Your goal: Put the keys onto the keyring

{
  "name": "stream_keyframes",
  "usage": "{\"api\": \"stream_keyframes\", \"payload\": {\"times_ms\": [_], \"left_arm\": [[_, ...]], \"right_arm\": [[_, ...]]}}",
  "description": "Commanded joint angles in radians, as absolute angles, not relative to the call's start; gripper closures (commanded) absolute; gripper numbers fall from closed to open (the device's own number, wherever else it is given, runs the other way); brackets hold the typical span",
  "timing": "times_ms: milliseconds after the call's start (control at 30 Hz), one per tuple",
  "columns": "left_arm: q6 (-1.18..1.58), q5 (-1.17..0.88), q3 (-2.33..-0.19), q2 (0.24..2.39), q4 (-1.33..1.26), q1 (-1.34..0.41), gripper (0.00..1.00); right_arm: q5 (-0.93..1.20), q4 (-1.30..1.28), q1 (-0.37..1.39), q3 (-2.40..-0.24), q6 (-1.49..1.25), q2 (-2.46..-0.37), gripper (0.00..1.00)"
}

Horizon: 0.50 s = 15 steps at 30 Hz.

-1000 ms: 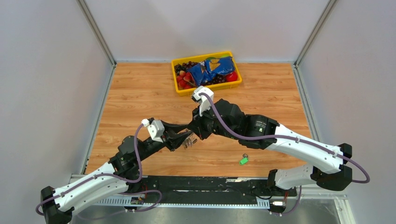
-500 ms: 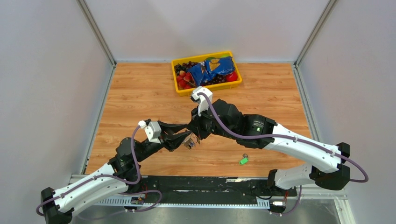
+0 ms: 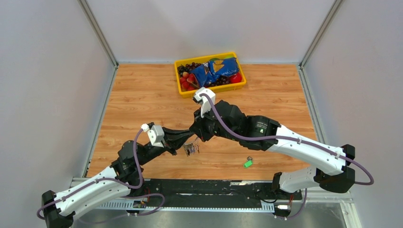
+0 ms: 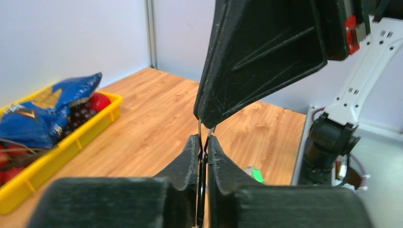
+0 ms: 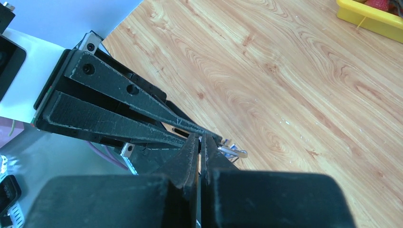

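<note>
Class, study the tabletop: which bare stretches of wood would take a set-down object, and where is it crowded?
Free: the table at its far-left corner beside the yellow tray, and the far-right corner on the tray's other side. The near-right patch holds the green-tagged key. Crowded: the centre, where the left gripper and right gripper meet at the keyring.

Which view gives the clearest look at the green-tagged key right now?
Top external: the green-tagged key lies fully exposed on the table. Left wrist shows only a green sliver of it behind the left fingers. Right wrist doesn't show it.
</note>
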<state>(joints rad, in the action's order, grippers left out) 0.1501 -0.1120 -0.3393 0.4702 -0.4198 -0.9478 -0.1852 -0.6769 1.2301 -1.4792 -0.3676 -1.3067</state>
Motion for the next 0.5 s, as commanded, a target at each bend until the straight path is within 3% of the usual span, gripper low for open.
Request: {"api": "stream_keyframes", "payload": {"times_ms": [0,467], "left_arm": [[0.142,-0.123,-0.345,0.489,-0.455,-0.951,0.97],[0.174,-0.044,-0.329,0.412,-0.451,-0.95,0.99]], "right_arm": [[-0.187,-0.637,1.235,-1.534,-0.392,-1.302,1.0],[-0.18,-0.632,1.236,-1.507,-0.394,-1.291,1.0]]}}
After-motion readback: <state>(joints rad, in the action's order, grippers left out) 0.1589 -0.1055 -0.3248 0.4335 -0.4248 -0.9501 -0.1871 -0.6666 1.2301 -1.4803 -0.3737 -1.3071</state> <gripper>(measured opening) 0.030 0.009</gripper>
